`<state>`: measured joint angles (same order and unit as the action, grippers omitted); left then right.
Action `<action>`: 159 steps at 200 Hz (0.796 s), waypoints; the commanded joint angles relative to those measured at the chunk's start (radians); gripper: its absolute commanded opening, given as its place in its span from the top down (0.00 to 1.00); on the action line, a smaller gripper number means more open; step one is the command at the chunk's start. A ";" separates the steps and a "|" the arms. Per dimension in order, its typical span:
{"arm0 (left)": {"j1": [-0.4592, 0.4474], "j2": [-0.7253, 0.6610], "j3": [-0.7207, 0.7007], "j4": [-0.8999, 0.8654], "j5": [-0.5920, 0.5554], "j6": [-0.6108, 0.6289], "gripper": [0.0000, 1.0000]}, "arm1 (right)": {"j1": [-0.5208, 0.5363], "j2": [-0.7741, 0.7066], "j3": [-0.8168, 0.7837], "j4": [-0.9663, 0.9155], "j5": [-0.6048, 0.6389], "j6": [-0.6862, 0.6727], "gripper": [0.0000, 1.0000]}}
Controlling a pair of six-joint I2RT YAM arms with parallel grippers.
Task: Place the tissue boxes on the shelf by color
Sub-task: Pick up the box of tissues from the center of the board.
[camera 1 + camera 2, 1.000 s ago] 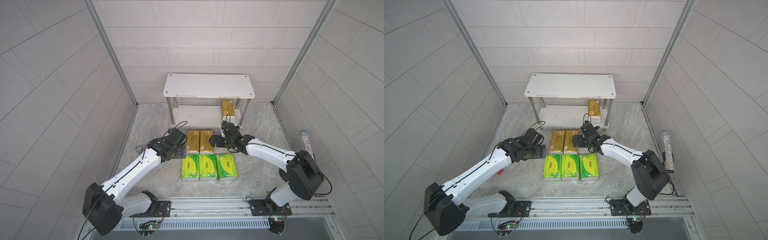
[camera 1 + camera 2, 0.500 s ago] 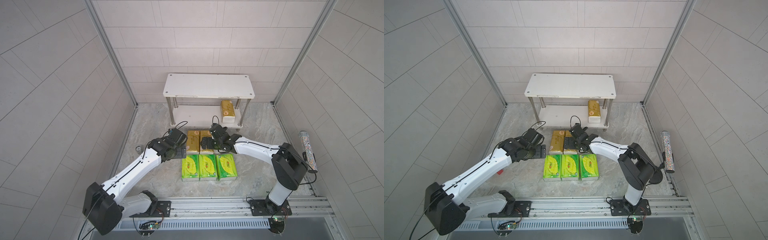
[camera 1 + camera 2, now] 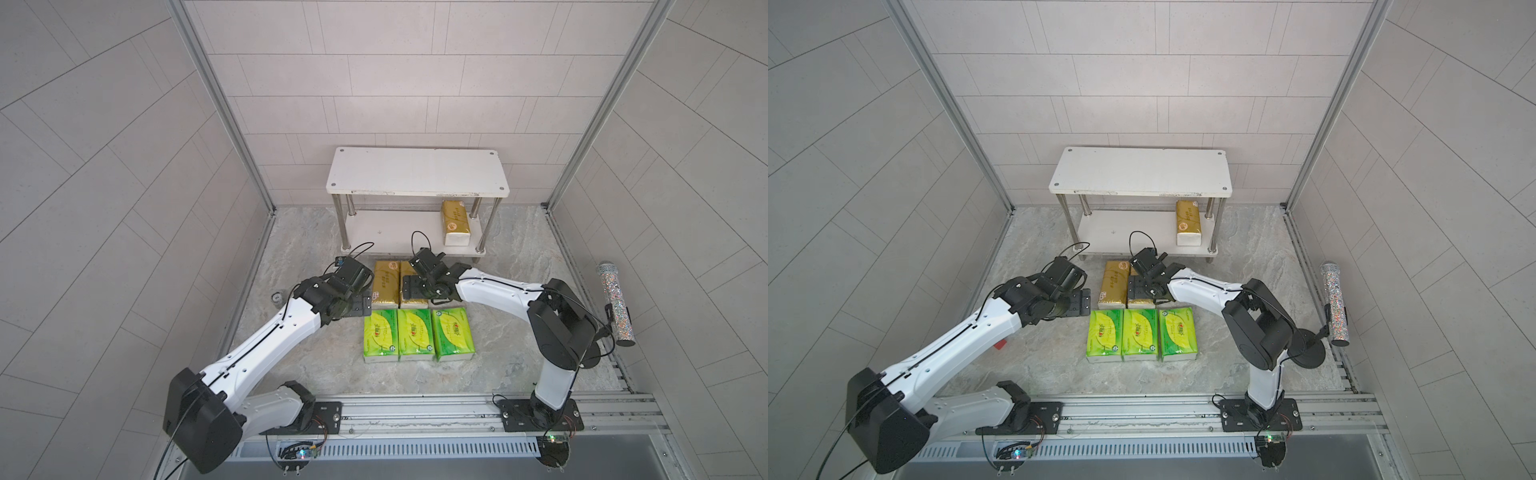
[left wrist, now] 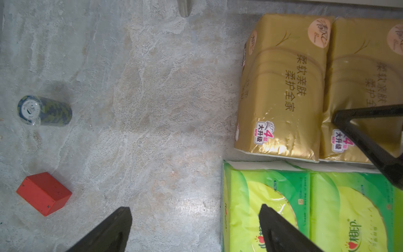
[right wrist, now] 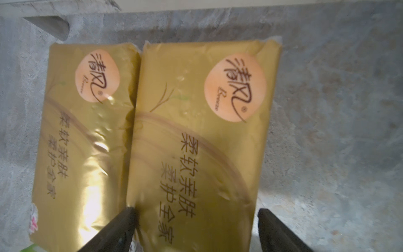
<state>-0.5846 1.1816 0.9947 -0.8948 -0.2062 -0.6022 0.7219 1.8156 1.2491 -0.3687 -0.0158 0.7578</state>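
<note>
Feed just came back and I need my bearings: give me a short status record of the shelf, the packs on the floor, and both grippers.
shelf: shelved gold pack on the lower board, right end
floor gold: left gold pack and right gold pack, side by side before the shelf
floor green: three green packs in a row
right gripper: open, fingers straddling the right gold pack
left gripper: open, holding nothing, over the leftmost green pack's outer edge

A red block (image 4: 43,193) lies near a camouflage-patterned drink can on the marbled floor (image 4: 152,109) (a glittery cylinder (image 3: 616,303) stands well apart).
</note>
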 commanded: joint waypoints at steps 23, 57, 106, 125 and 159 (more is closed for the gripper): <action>0.005 -0.013 0.012 -0.011 -0.021 0.013 0.00 | -0.012 -0.022 -0.019 -0.077 0.083 -0.085 0.16; 0.005 -0.007 0.013 -0.010 -0.008 0.013 0.00 | -0.044 -0.043 -0.018 -0.096 0.082 -0.157 0.17; 0.004 -0.008 0.009 -0.011 -0.008 0.013 0.00 | -0.052 -0.068 0.009 -0.111 0.067 -0.214 0.06; 0.005 -0.008 0.007 -0.012 -0.006 0.013 0.00 | -0.047 -0.088 -0.019 -0.076 0.072 -0.199 0.01; 0.004 -0.011 0.001 -0.011 -0.010 0.016 0.00 | -0.025 -0.111 -0.067 -0.014 0.088 -0.198 0.00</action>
<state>-0.5846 1.1816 0.9947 -0.8951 -0.2054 -0.6018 0.6773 1.7416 1.2133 -0.4107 0.0383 0.5716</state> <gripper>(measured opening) 0.999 0.997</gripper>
